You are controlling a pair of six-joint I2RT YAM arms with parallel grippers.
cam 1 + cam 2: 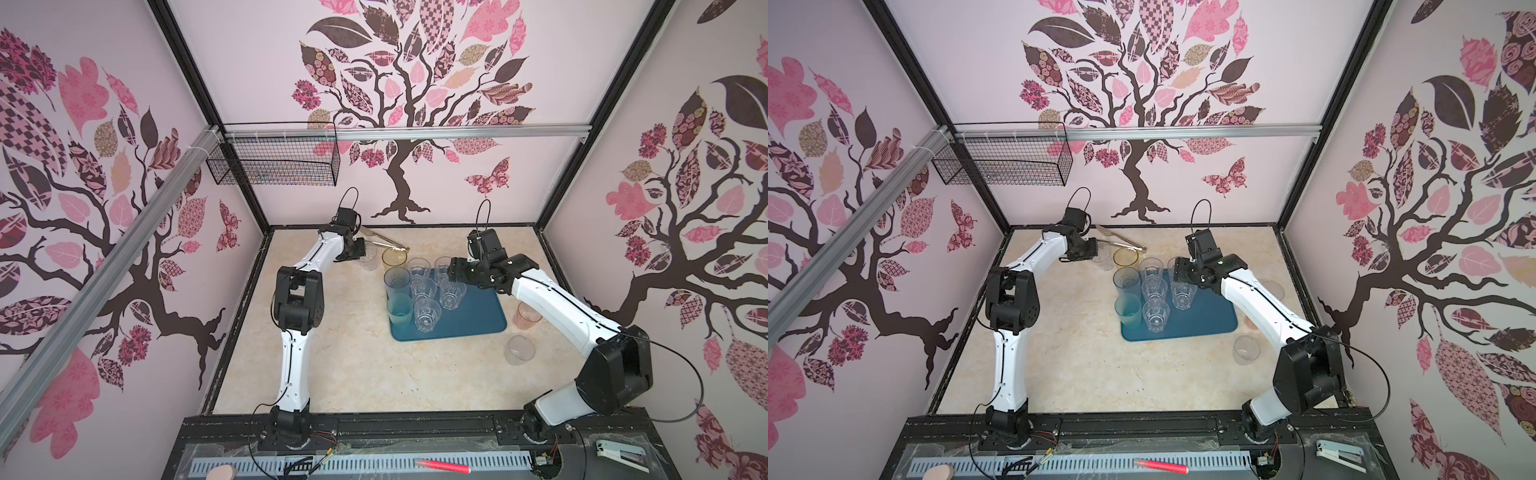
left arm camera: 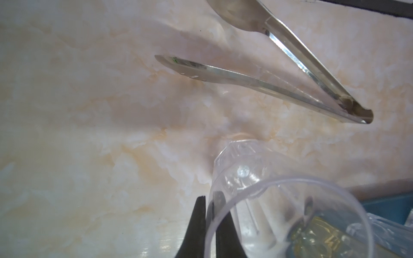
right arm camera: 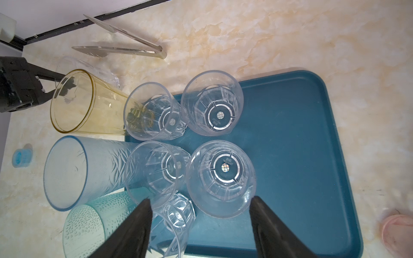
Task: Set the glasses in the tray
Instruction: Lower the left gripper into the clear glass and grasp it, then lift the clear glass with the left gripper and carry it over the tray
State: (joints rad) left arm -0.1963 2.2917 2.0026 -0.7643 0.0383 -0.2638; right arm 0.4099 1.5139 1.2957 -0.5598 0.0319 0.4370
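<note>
The dark teal tray (image 1: 478,318) (image 1: 1208,318) (image 3: 290,134) carries several clear faceted glasses (image 1: 428,313) (image 3: 221,176). A tall blue glass (image 1: 397,282) and a teal glass (image 1: 400,311) stand at its left edge, and an amber glass (image 1: 393,257) stands in its back left corner. My left gripper (image 2: 210,214) (image 1: 359,249) is shut on the rim of a clear faceted glass (image 2: 245,174) (image 1: 370,257) at the back left, one finger inside and one outside. My right gripper (image 3: 200,201) (image 1: 453,266) hovers open over the tray's glasses, holding nothing.
Metal tongs (image 1: 384,241) (image 2: 279,89) lie by the back wall, close to the held glass. A pink glass (image 1: 528,316) and a plain clear glass (image 1: 519,349) stand on the table right of the tray. A small blue cap (image 3: 22,158) lies left of the blue glass.
</note>
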